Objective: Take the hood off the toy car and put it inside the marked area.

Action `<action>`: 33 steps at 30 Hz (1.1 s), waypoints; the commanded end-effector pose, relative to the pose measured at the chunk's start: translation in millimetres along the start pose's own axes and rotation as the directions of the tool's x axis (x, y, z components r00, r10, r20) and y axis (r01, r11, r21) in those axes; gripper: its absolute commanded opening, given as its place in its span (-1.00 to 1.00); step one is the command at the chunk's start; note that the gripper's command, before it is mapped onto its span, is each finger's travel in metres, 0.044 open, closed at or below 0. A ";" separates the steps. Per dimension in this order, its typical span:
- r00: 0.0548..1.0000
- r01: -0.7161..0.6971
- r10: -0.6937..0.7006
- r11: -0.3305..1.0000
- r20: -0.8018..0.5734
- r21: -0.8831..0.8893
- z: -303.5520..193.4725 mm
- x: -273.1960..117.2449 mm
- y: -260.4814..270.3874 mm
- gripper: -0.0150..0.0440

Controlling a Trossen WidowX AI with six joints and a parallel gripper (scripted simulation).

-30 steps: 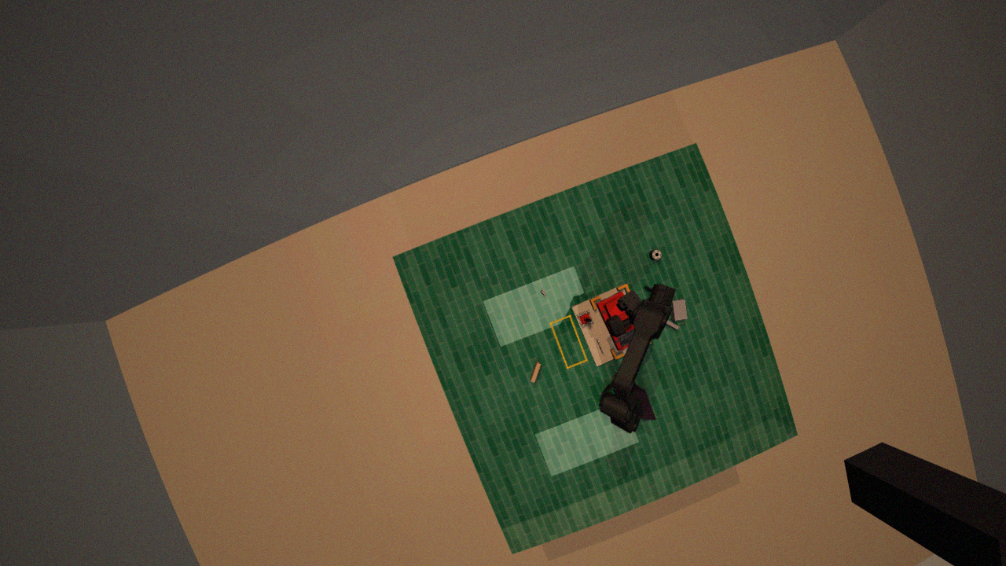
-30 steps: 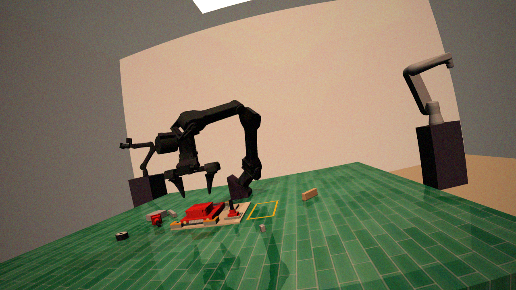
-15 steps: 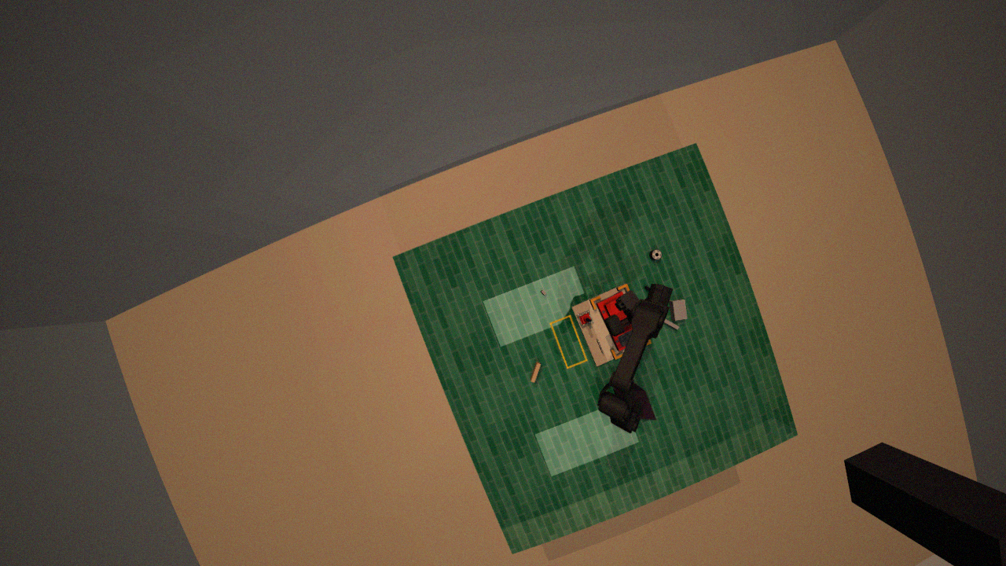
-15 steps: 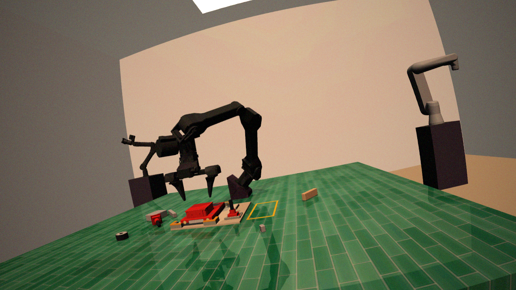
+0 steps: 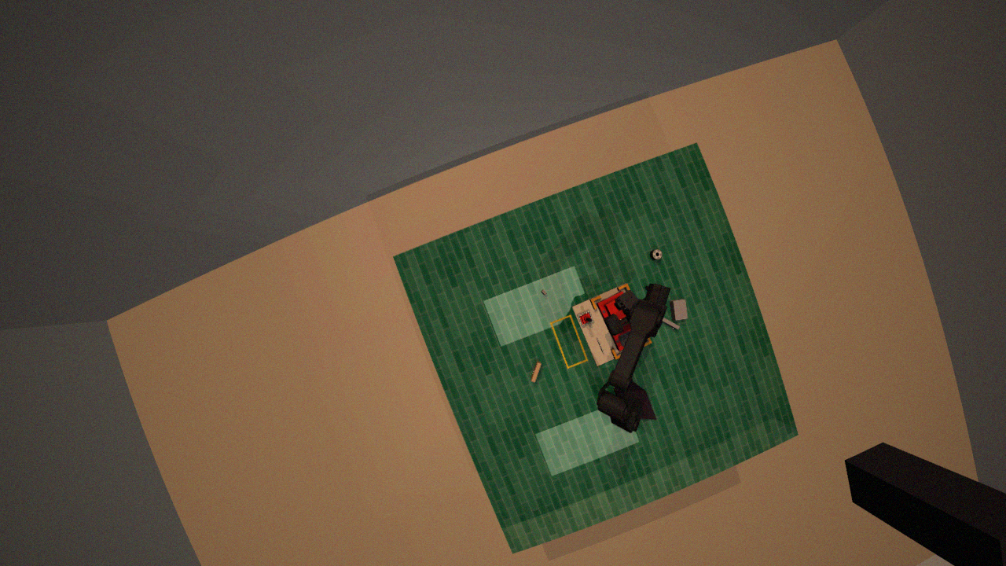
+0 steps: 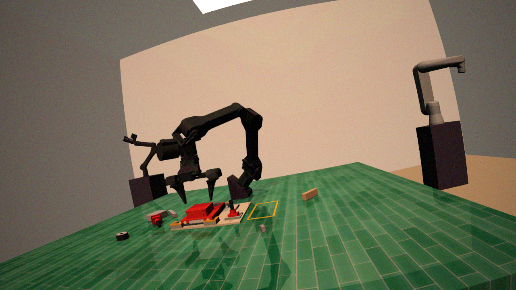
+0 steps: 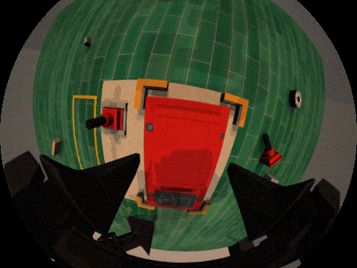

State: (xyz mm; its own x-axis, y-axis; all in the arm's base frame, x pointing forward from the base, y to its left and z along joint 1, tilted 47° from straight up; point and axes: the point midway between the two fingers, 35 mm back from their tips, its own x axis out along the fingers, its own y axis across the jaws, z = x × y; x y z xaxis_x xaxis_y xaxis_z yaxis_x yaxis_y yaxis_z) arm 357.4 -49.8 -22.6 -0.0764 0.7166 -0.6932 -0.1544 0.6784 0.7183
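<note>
The red toy car (image 7: 175,199) (image 6: 220,208) sits on a beige board (image 7: 130,143) (image 6: 248,210) (image 5: 597,341), between orange corner brackets. Its hood (image 7: 186,130) (image 6: 199,210) appears to be the raised red block over the front part, still on the car; its exact edges are hard to tell. My gripper (image 7: 186,164) (image 6: 198,201) is wide open and empty, pointing down above the car, its fingers to either side of it in the wrist view and touching nothing. The marked area (image 7: 85,97) (image 6: 276,208) (image 5: 559,345) is a yellow outline beside the board, with nothing in it.
A red piece with a black post (image 7: 115,119) (image 6: 233,213) stands on the board between car and outline. A similar piece (image 7: 271,158) (image 6: 156,219), a wheel (image 7: 295,99) (image 6: 122,236) and grey blocks lie beyond the car. A grey cube (image 7: 87,41) and wooden block (image 6: 309,194) lie near the outline.
</note>
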 end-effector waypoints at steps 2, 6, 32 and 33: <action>1.000 -0.004 0.004 1.000 0.002 0.005 -0.3 3.9 0.8 1.00; 1.000 -0.004 0.004 1.000 0.002 0.005 -0.4 6.6 0.8 1.00; 1.000 -0.005 0.005 1.000 0.003 0.005 -0.7 19.8 1.0 1.00; 1.000 -0.005 0.005 1.000 0.003 0.005 -0.7 20.3 1.0 1.00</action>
State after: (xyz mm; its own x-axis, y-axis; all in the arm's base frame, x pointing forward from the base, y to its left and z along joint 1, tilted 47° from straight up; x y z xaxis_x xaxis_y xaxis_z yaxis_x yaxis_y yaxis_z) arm 355.3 -36.4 -34.8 -0.0764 0.7173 -0.6925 -0.1548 0.6776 0.7190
